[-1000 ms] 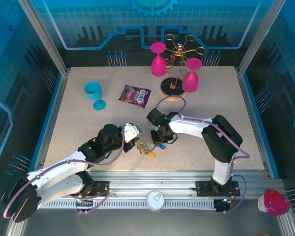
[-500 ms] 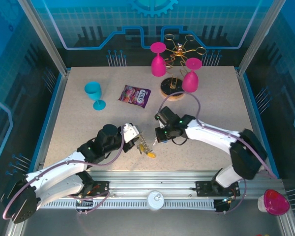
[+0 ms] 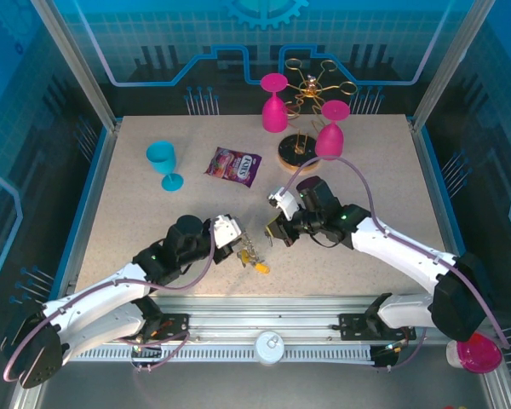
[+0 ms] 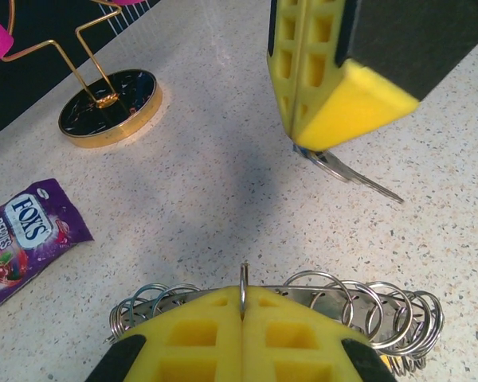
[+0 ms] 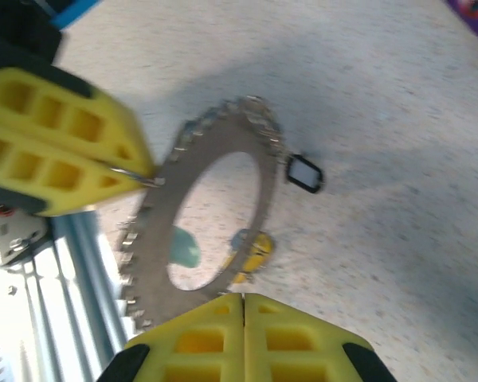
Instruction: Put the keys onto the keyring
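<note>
The left claw [image 4: 243, 301] grips the rim of the keyring [image 5: 151, 231], holding it on edge over the desk [image 4: 223, 175], probably so the right claw [image 4: 301, 137], pinching one key [image 4: 346, 171] just beside, can thread it.

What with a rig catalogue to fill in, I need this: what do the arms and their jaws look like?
Both arms match. The left arm and right arm have white links and black joints, each with a mauve cable looping alongside. The left gripper and right gripper have yellow jaws moulded with square pockets and black outer corners. No markings can be read.
</note>
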`<state>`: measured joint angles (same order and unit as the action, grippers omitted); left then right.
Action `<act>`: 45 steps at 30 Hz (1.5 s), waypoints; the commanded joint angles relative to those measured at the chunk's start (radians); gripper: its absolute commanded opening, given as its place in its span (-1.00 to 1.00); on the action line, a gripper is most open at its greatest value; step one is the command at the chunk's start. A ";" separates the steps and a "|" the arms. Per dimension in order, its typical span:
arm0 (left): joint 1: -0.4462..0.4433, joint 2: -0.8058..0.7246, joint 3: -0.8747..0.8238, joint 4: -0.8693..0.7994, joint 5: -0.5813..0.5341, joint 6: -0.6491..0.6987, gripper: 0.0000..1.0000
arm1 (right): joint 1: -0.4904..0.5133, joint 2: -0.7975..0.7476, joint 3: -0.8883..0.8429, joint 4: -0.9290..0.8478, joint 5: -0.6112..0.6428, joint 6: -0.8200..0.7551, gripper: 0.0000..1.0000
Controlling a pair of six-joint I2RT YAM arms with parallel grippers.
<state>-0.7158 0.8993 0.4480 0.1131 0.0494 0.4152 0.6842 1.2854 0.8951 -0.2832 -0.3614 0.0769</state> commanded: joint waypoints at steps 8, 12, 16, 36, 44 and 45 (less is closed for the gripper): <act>-0.017 -0.002 0.037 0.025 0.041 0.054 -1.00 | -0.017 0.052 0.068 0.011 -0.311 -0.071 -1.00; -0.022 0.004 0.038 0.022 0.045 0.052 -1.00 | -0.012 0.067 0.079 -0.019 -0.247 -0.081 -1.00; -0.024 0.001 0.038 0.016 0.003 0.054 -1.00 | -0.016 0.150 0.138 -0.223 0.114 -0.033 -1.00; -0.025 0.012 0.040 0.010 -0.011 0.054 -1.00 | -0.018 0.394 0.103 -0.312 0.296 0.159 -0.98; -0.027 0.015 0.040 0.013 -0.011 0.054 -1.00 | -0.019 0.423 0.108 -0.315 0.293 0.164 -0.80; -0.025 0.015 0.040 0.012 -0.010 0.054 -1.00 | -0.018 0.421 0.108 -0.315 0.293 0.165 -0.74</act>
<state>-0.7361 0.9173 0.4484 0.1078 0.0406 0.4545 0.6727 1.6947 0.9890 -0.5793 -0.0776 0.2287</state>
